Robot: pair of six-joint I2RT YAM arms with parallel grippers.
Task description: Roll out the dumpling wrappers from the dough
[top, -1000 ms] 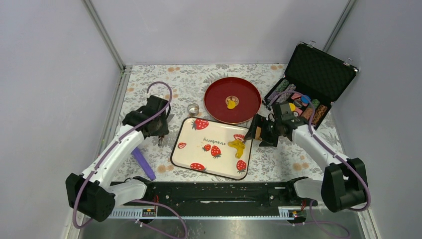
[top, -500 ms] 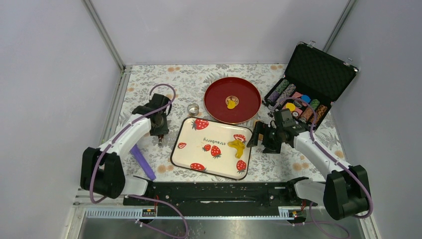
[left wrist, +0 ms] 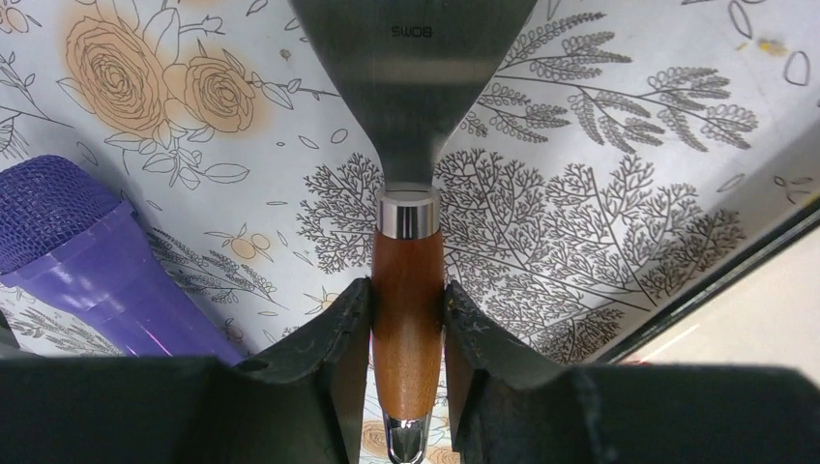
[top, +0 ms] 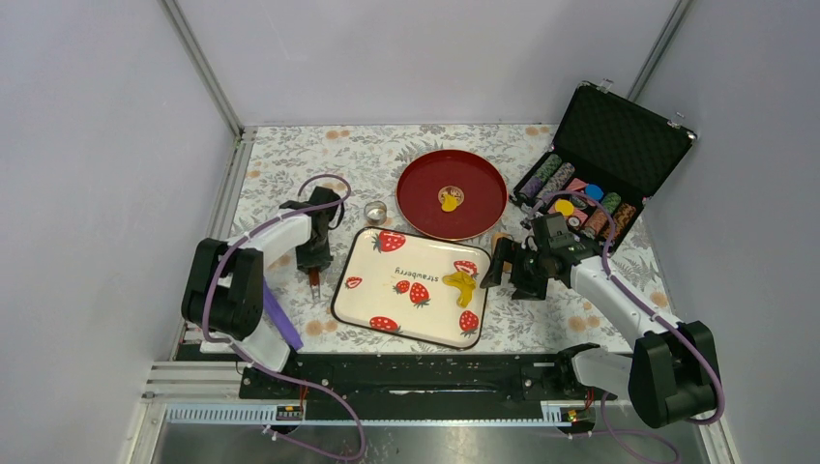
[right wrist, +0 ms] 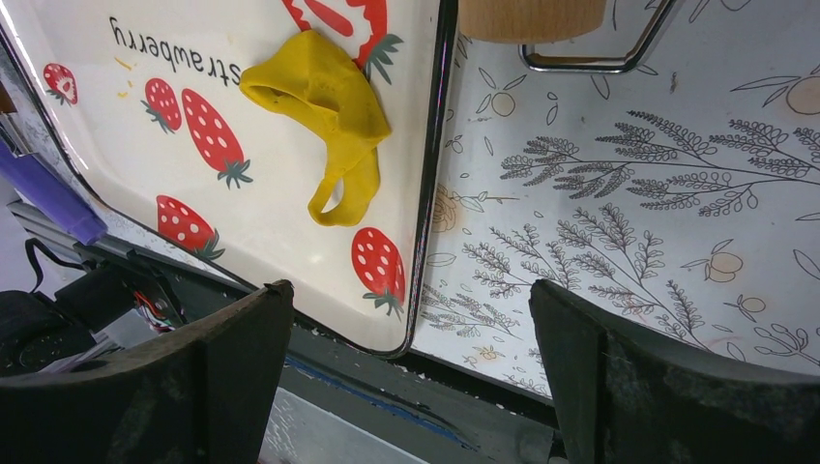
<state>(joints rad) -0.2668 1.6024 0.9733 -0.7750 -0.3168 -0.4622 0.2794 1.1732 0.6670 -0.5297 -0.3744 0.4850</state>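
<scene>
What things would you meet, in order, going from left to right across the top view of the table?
Purple tool → left gripper, holding a scraper → metal ring → dough on the tray → right gripper → chip case.

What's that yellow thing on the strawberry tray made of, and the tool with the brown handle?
The yellow dough looks like soft matte clay: folded, ragged-edged. The scraper seems to have a dull grey metal blade and a glossy reddish wooden handle.
</scene>
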